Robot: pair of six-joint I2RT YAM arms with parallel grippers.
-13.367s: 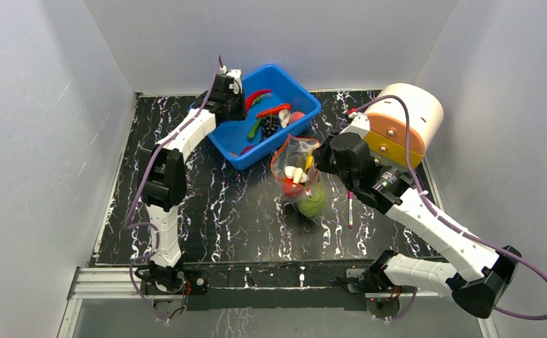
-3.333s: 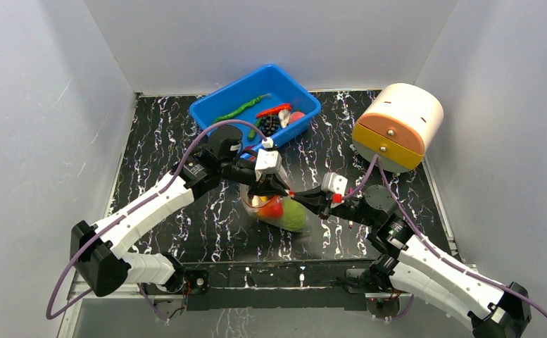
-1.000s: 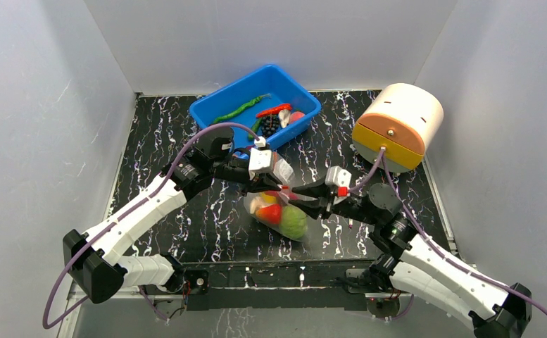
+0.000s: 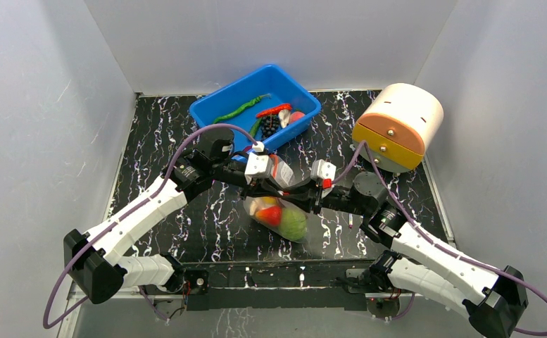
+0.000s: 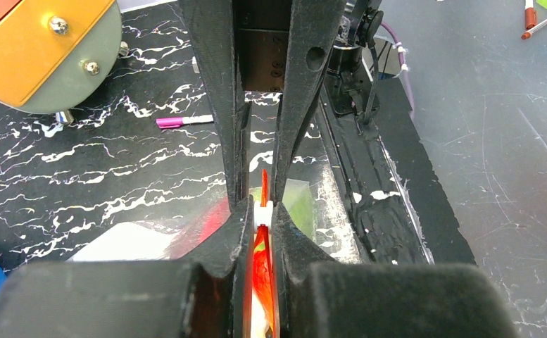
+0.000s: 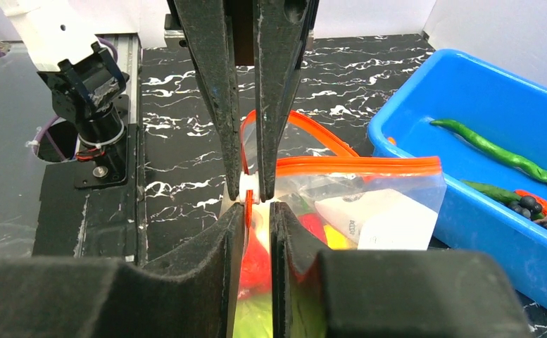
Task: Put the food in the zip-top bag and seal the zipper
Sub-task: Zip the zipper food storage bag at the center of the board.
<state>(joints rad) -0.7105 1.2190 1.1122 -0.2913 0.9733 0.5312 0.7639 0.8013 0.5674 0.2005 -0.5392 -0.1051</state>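
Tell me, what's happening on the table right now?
Both arms are working the zip-top bag, which holds food. The left end effector and right end effector pinch the zipper tip to tip at one end. Part of the mouth gapes open, so it isn't sealed yet.

Blue tub (image 4: pixel 291 88) at back, round drawer unit (image 4: pixel 404 120) right, pink pen (image 5: pixel 184 121)

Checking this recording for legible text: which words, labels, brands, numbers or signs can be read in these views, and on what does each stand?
None can be read. The white patch at the zip-top bag bears a small dark mark, too small and blurred to read.
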